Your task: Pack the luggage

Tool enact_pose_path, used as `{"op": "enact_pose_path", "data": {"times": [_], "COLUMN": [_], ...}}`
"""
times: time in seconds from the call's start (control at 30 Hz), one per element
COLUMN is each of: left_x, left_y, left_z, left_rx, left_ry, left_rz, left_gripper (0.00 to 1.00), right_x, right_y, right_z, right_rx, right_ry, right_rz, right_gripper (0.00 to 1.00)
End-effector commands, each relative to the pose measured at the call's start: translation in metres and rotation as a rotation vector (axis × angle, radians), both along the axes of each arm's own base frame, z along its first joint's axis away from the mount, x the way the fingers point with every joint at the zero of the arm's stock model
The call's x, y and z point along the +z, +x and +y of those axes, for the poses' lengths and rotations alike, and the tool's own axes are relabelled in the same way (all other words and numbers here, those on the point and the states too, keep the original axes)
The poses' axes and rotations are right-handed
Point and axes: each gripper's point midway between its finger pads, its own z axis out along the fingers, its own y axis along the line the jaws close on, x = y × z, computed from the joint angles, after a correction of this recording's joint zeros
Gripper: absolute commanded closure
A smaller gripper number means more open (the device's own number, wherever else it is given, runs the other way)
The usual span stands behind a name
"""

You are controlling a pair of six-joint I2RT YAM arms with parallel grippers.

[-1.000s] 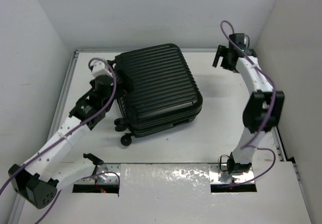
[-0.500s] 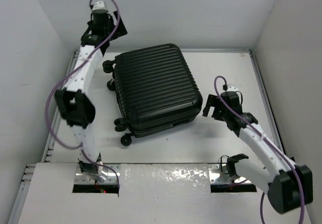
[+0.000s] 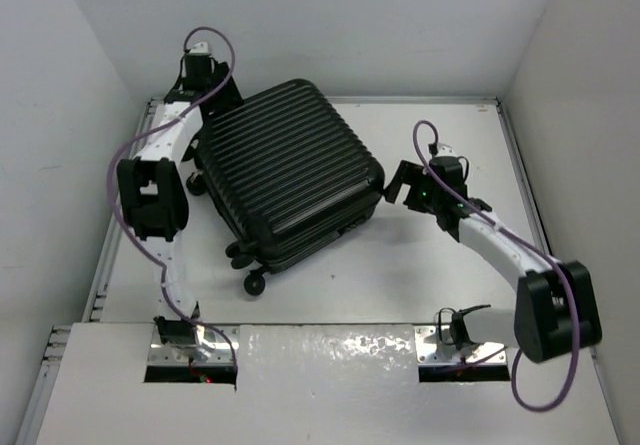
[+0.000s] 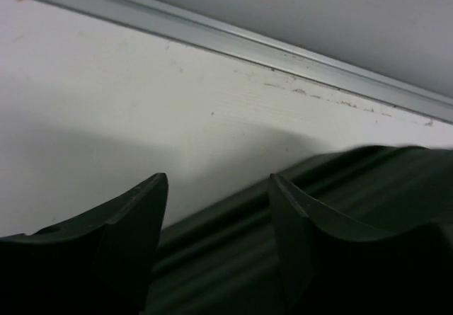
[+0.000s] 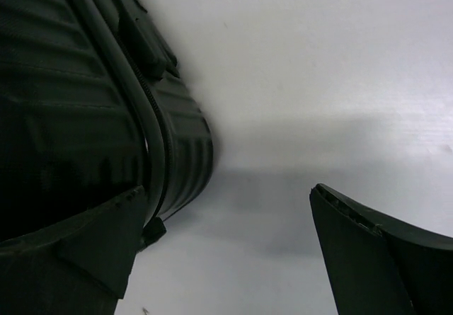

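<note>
Luggage (image 3: pixel 285 170): shut, lying on its broad side in the middle of the worktop (image 3: pixel 440 275), turned askew, with its wheels (image 3: pixel 255 283) toward the near-left.
Left claw (image 4: pixel 217 187): at the case's far-left corner, over the ribbed shell. The fingers are part-way apart with nothing pinched between them. The wrist view does not show depth, so I cannot tell if the tips touch the shell.
Right claw (image 5: pixel 226 195): spread wide and empty, low beside the case's right edge. One finger is just beside the zip seam (image 5: pixel 152 138), the other over bare worktop.
Step, as I judge it: the lid is not yet open and no goods to pack are in sight, so this looks like positioning or opening.
Risk, skid: the case could skate away on its broad side if it is pushed from one side only.
Risk, slip: the fingers could slide off the hard ribbed shell if they close on a curved corner.
Risk, snag: the right finger could catch the zip seam and drag the case instead of parting it.
Risk, squeeze: the left arm could be pinned between the case and the back rail if the case is shoved farther.
</note>
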Motion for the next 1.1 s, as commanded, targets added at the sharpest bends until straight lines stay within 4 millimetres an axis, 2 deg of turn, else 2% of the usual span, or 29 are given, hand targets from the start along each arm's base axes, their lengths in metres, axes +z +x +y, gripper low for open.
{"op": "enact_pose_path", "data": {"times": [0.0,0.07,0.1,0.13,0.17,0.2,0.23,0.27,0.3,0.33,0.37,0.4,0.43,0.47,0.5,0.53,0.57,0.63,0.67,0.73,0.77,0.83,0.87,0.9,0.93,0.97,1.0,1.03,1.07], "left_x": [-0.011,-0.016,-0.017,-0.022,-0.026,-0.009,-0.029,-0.031,-0.022,-0.032,-0.029,-0.018,-0.017,-0.007,0.011,0.017,0.044,0.066,0.091,0.109,0.125,0.125,0.099,0.111,0.101,0.060,0.042,0.056,0.015], "left_y": [-0.065,-0.082,-0.092,-0.113,-0.123,-0.134,-0.152,-0.161,-0.169,-0.184,-0.190,-0.194,-0.200,-0.198,-0.199,-0.200,-0.193,-0.188,-0.178,-0.168,-0.152,-0.137,-0.118,-0.106,-0.098,-0.080,-0.078,-0.062,-0.056], "left_z": [-0.028,-0.022,-0.025,-0.026,-0.026,-0.034,-0.042,-0.046,-0.049,-0.060,-0.062,-0.055,-0.047,-0.032,-0.020,-0.003,0.005,0.023,0.031,0.043,0.058,0.074,0.081,0.089,0.107,0.116,0.127,0.132,0.136], "left_rx": [-0.025,0.017,0.028,0.033,0.045,0.021,0.008,-0.004,-0.002,-0.028,-0.038,-0.006,0.026,0.088,0.126,0.181,0.215,0.273,0.295,0.331,0.378,0.406,0.403,0.415,0.444,0.447,0.452,0.448,0.431], "left_ry": [-0.033,-0.043,-0.078,-0.102,-0.120,-0.176,-0.193,-0.207,-0.218,-0.216,-0.205,-0.163,-0.134,-0.097,-0.081,-0.059,-0.053,-0.024,-0.012,0.019,0.054,0.088,0.113,0.121,0.138,0.166,0.172,0.165,0.174], "left_rz": [0.136,0.133,0.125,0.107,0.105,0.059,0.085,0.084,0.062,0.081,0.074,0.044,0.057,0.029,-0.011,-0.010,-0.061,-0.081,-0.130,-0.150,-0.170,-0.139,-0.074,-0.079,-0.044,0.051,0.122,0.100,0.210], "left_gripper": [0.44,0.44,0.44,0.44,0.45,0.45,0.45,0.45,0.45,0.44,0.42,0.39,0.35,0.28,0.25,0.24,0.21,0.19,0.19,0.17,0.16,0.16,0.16,0.16,0.16,0.17,0.18,0.21,0.22], "right_x": [0.004,0.007,-0.006,0.027,0.027,0.043,0.047,0.055,0.101,0.057,0.048,0.058,0.061,0.068,0.014,0.066,0.068,0.075,0.063,0.061,0.054,0.047,0.035,0.027,0.022,0.008,0.001,0.013,-0.003], "right_y": [0.019,0.033,0.044,0.077,0.084,0.124,0.140,0.155,0.178,0.189,0.182,0.193,0.186,0.194,0.156,0.148,0.138,0.116,0.102,0.084,0.063,0.046,0.026,0.015,0.006,-0.010,-0.019,-0.017,-0.032], "right_z": [0.061,0.063,0.065,0.072,0.074,0.085,0.092,0.104,0.117,0.122,0.110,0.104,0.091,0.071,0.053,0.043,0.030,0.000,-0.016,-0.027,-0.032,-0.032,-0.033,-0.018,-0.007,0.009,0.023,0.047,0.062], "right_rx": [0.190,0.209,0.214,0.241,0.253,0.283,0.311,0.361,0.398,0.438,0.405,0.374,0.330,0.225,0.175,0.112,0.050,-0.066,-0.116,-0.143,-0.154,-0.145,-0.152,-0.093,-0.062,-0.027,0.015,0.080,0.126], "right_ry": [0.137,0.097,0.070,0.049,0.026,0.008,0.013,0.029,0.037,0.006,-0.059,-0.106,-0.149,-0.219,-0.247,-0.220,-0.227,-0.266,-0.321,-0.340,-0.329,-0.291,-0.257,-0.197,-0.145,-0.074,-0.017,0.091,0.160], "right_rz": [0.024,0.058,0.101,0.024,0.064,0.021,0.025,0.021,-0.031,0.068,0.163,0.144,0.162,0.106,0.218,0.063,0.029,-0.040,-0.015,-0.017,-0.012,-0.033,-0.030,-0.027,-0.029,-0.035,-0.035,-0.105,-0.079], "right_gripper": [0.03,0.03,0.03,0.03,0.02,0.02,0.02,0.03,0.03,0.04,0.04,0.04,0.03,0.01,0.01,0.01,0.01,0.01,0.01,0.01,0.01,0.01,0.01,0.01,0.01,0.01,0.01,0.01,0.01]}}
